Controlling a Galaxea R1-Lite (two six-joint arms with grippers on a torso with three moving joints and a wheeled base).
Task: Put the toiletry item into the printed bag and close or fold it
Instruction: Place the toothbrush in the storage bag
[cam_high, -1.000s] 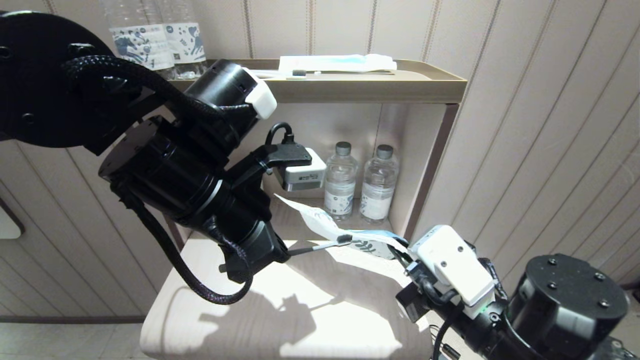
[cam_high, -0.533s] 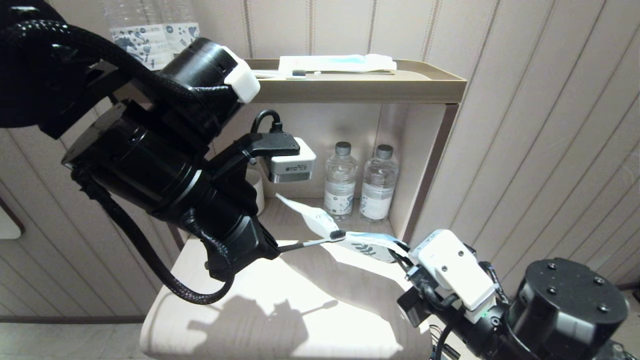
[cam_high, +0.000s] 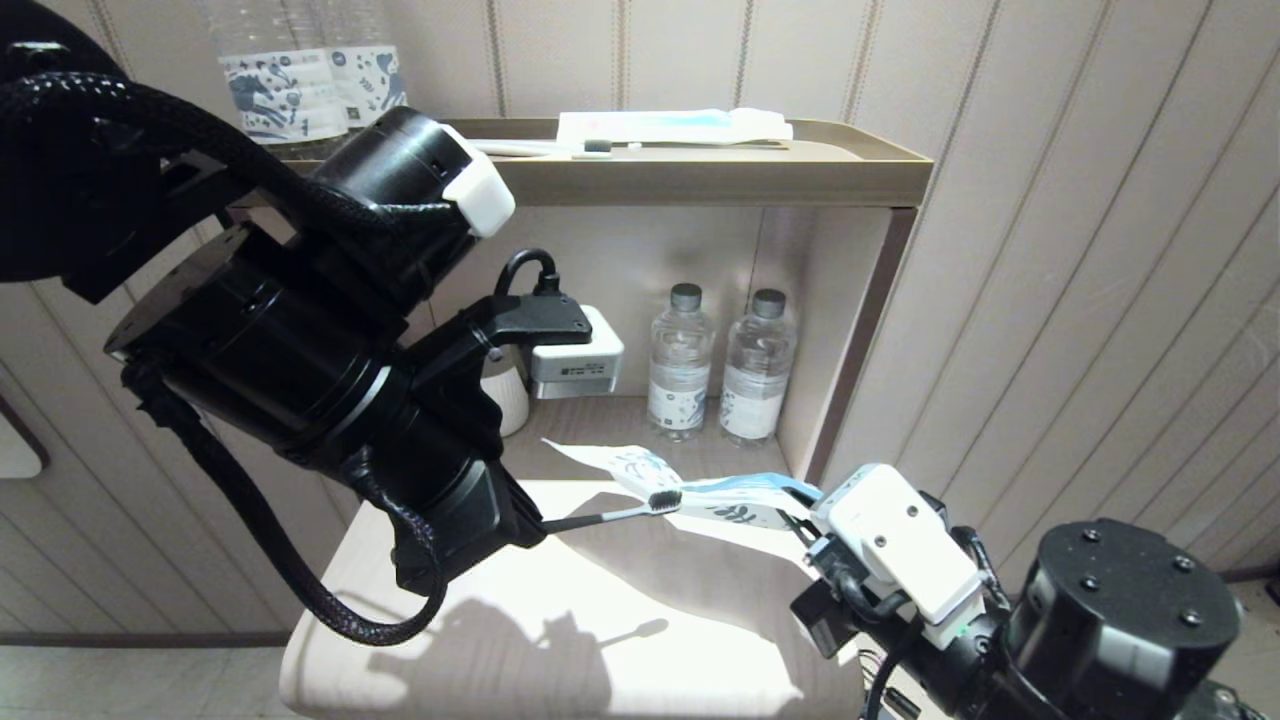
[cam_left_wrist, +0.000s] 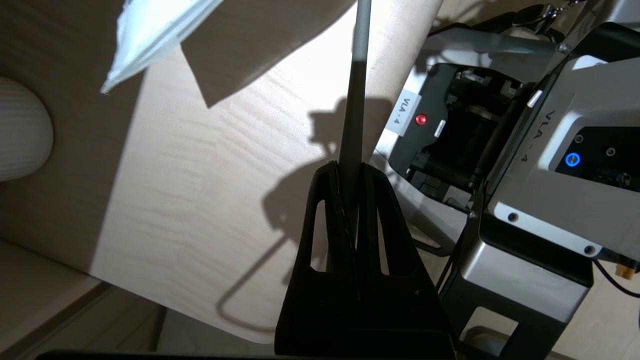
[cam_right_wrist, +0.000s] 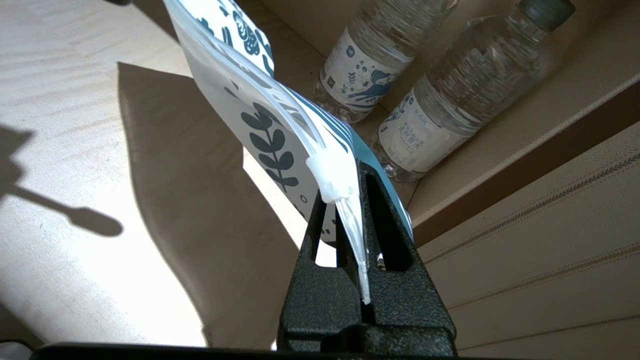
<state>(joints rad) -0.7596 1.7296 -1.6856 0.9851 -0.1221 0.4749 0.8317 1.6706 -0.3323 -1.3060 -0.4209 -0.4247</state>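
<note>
My left gripper (cam_high: 538, 524) is shut on the handle end of a slim toothbrush (cam_high: 600, 517), held level above the wooden table. The handle runs straight out from between the fingers (cam_left_wrist: 357, 75); in shadow it looks grey and its small head looks dark. The head touches or overlaps the printed bag (cam_high: 720, 497), a white pouch with dark teal leaves. My right gripper (cam_high: 803, 512) is shut on the bag's strip-seal edge (cam_right_wrist: 332, 180) and holds it in the air, the free end pointing left, toward my left arm. I cannot tell whether the brush head is inside the bag.
Two water bottles (cam_high: 680, 365) (cam_high: 757, 365) stand in the shelf niche behind the bag, with a white cup (cam_high: 505, 395) to their left. The top tray (cam_high: 850, 150) holds a white-and-blue packet (cam_high: 670, 125), another toothbrush (cam_high: 560, 148) and bottles (cam_high: 310, 90). The table (cam_high: 620, 640) lies below.
My left arm drew back to the left and the toothbrush head moved left and down. The bag's free end dropped lower, so the bag hangs flatter.
</note>
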